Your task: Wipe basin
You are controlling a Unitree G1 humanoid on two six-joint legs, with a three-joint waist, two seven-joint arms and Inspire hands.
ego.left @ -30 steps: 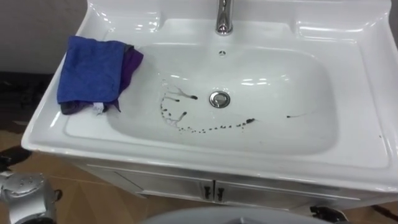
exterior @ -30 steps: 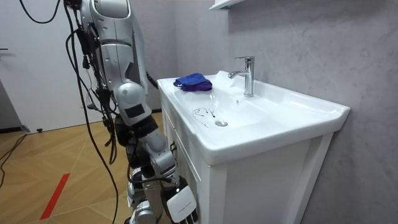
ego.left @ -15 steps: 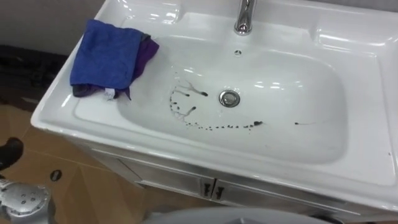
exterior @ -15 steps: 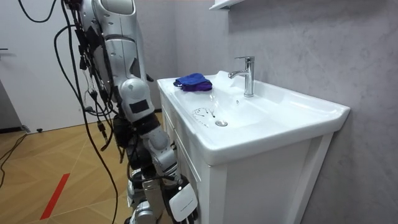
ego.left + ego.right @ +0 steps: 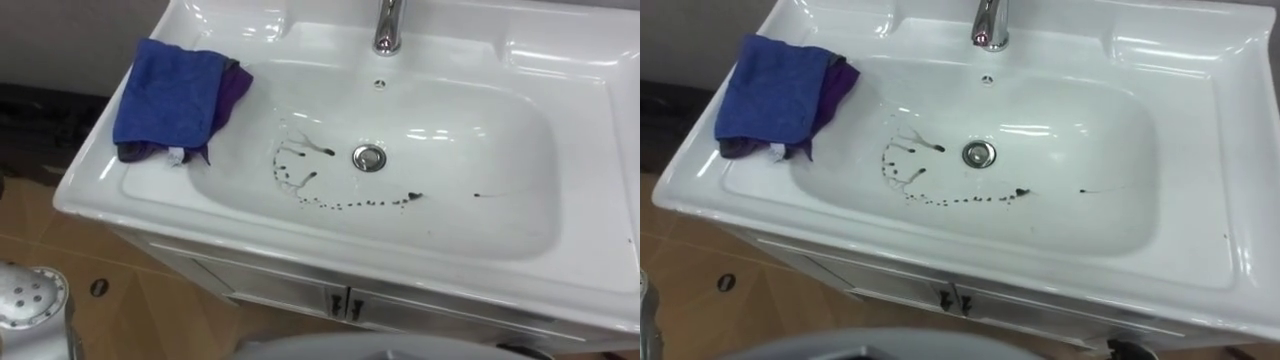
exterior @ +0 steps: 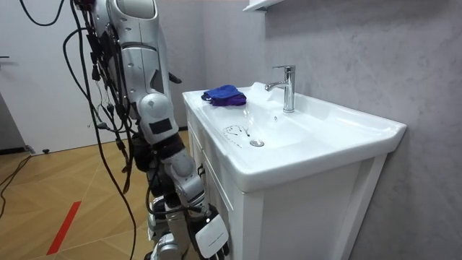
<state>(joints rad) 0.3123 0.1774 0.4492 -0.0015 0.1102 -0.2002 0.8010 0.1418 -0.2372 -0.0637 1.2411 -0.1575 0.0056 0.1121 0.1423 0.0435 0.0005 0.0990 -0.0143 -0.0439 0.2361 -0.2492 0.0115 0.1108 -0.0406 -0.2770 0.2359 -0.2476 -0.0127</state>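
the robot stands beside the white basin (image 6: 310, 155), with a blue cloth (image 6: 224, 94) on its left ledge.

Faucet (image 5: 386, 30) top beyond the upper edge; purple cloth (image 5: 234, 88) mostly under the blue cloth (image 5: 165, 90).

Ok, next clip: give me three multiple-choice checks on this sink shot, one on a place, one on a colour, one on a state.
1. Where does the cloth lie? A in the bowl; B on the basin's left ledge; C on its right ledge.
2. What colour is the cloth's top layer? A blue; B yellow; C white.
3. How is the bowl? A spotless; B dark marks by the drain; C full of water.
Answers: 1 B, it rests on the left ledge. 2 A, blue shows on top, with purple under it. 3 B, spots and streaks lie left of and in front of the drain.
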